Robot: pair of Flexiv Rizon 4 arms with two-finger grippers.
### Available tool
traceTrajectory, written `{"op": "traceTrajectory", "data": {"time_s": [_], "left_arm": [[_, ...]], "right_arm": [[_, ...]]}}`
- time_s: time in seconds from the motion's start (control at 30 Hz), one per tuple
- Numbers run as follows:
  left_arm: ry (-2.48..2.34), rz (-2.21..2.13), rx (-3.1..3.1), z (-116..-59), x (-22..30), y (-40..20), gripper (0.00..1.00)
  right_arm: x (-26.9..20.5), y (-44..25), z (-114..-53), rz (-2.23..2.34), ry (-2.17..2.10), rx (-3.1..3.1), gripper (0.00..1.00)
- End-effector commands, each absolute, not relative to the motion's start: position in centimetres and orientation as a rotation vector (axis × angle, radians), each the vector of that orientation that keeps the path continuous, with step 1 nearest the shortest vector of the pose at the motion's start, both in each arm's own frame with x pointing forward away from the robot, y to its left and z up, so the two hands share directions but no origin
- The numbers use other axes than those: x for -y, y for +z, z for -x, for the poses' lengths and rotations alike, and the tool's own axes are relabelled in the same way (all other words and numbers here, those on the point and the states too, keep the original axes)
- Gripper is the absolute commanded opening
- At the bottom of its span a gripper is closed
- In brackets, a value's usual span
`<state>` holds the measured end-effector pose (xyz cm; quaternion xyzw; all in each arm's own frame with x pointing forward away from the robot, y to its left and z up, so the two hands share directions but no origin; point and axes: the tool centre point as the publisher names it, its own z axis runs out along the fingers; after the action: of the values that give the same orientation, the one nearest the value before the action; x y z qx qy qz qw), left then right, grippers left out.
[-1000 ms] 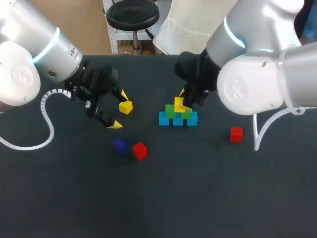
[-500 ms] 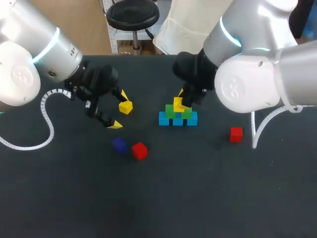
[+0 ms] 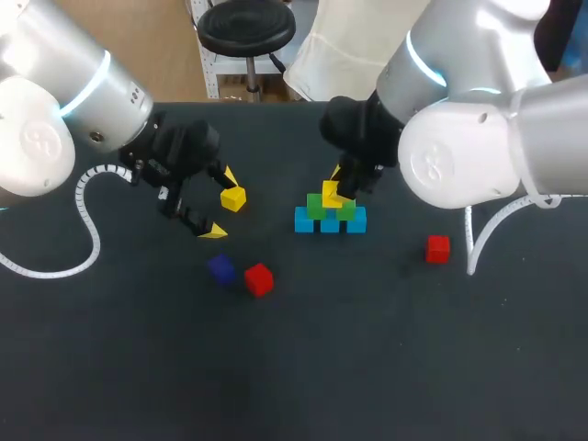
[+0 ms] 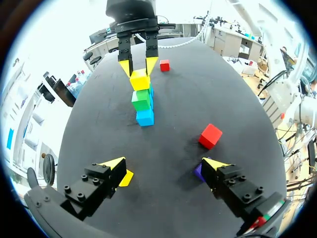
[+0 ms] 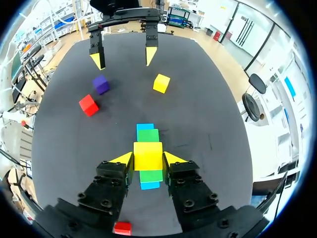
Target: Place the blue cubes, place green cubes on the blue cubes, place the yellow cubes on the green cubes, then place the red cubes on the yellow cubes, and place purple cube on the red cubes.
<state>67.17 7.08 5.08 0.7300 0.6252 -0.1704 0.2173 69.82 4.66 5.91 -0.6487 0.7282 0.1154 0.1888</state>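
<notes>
Two robot arms over a black table (image 3: 367, 367), with a small pyramid of cubes at mid-table.

The right arm (image 3: 478, 138) fills the far right and hides the table under it. The left arm (image 3: 55, 101) comes in at far left. The right gripper (image 5: 147, 158) is clenched on the stacked yellow cube (image 5: 147, 152), one fingertip on each side. That cube sits on two green cubes (image 3: 316, 208), which rest on a row of three blue cubes (image 3: 330, 222). The left gripper (image 4: 163, 166) is spread wide and holds nothing. The loose yellow cube (image 3: 233, 198) lies just beside its far finger, which partly hides it in the left wrist view. Nearer lie the purple cube (image 3: 220, 268) and, close on its right, a red cube (image 3: 259, 279). A second red cube (image 3: 437, 248) lies right of the pyramid.
</notes>
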Motion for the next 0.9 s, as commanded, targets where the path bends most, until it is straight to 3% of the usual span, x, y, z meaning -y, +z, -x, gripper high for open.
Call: {"op": "traceTrajectory", "data": {"time_s": [0.03, 0.37, 0.5, 0.9], "left_arm": [[-0.472, -2.022, -1.726, -67.15, -7.19, 5.01, 1.0], [-0.472, -2.022, -1.726, -67.15, -7.19, 5.01, 1.0], [-0.472, -2.022, -1.726, -67.15, -7.19, 5.01, 1.0], [-0.472, -2.022, -1.726, -67.15, -7.19, 5.01, 1.0]], "right_arm": [[-4.73, 5.91, -69.93, 1.827, 0.325, -2.048, 0.03], [-4.57, 5.75, -70.08, 1.827, 0.322, -2.056, 0.16], [-4.58, 5.72, -70.13, 1.827, 0.329, -2.055, 0.26], [-4.63, 5.7, -70.27, 1.825, 0.334, -2.052, 0.31]]}}
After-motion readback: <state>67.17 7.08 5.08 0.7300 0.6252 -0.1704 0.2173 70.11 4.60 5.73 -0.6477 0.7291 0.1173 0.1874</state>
